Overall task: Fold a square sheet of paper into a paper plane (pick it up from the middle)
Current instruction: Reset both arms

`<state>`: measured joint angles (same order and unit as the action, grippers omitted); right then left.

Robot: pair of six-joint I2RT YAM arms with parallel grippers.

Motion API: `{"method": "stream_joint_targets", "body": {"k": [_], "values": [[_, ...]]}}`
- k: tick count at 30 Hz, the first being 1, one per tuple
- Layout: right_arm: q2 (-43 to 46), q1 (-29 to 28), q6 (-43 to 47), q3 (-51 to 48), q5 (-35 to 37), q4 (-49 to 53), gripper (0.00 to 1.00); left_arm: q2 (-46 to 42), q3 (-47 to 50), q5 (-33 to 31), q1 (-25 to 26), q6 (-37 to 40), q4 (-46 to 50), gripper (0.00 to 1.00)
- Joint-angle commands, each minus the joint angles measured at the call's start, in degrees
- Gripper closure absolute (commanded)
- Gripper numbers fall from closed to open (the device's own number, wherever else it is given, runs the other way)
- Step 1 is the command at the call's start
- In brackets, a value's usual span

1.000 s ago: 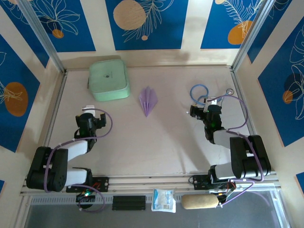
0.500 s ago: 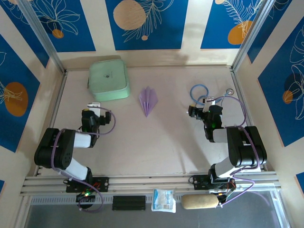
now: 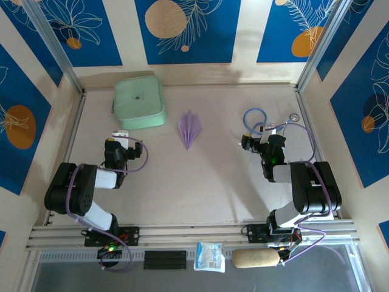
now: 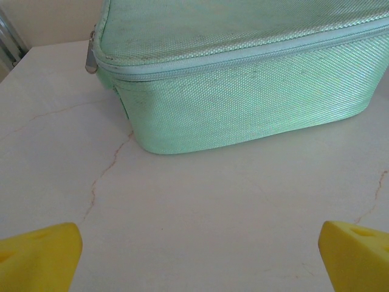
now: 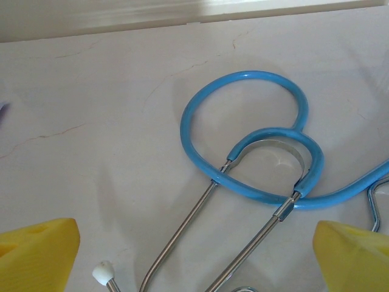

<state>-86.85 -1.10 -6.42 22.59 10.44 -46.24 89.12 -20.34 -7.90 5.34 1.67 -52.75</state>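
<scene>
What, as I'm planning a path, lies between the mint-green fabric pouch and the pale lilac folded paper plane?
Bare pale table from pouch to plane, in top external view.

Cropped edges and fine detail

The mint-green woven zip pouch [image 4: 243, 91] runs off the top and right edges of the left wrist view. The blue-tubed steel stethoscope [image 5: 273, 130] leaves the right wrist view at right and bottom, and overhead the right arm [image 3: 307, 188] covers part of it. The pale lilac pointed paper plane [image 3: 189, 128] is too small overhead to read its folds.

Bright, even light, soft shadows on the table [image 3: 200, 176] (wrist views sharp, slight glare).
</scene>
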Motion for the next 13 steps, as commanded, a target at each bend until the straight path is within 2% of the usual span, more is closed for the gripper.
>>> {"method": "stream_joint_targets", "body": {"k": [1, 13], "values": [[-0.43, 0.29, -0.28, 0.88, -0.66, -0.63, 0.01, 0.68, -1.19, 1.31, -0.76, 0.53, -1.21, 0.01], [-0.34, 0.34, -0.35, 0.79, -0.97, -0.84, 0.01, 0.70, -1.18, 1.40, -0.75, 0.46, -1.12, 0.01]]}}
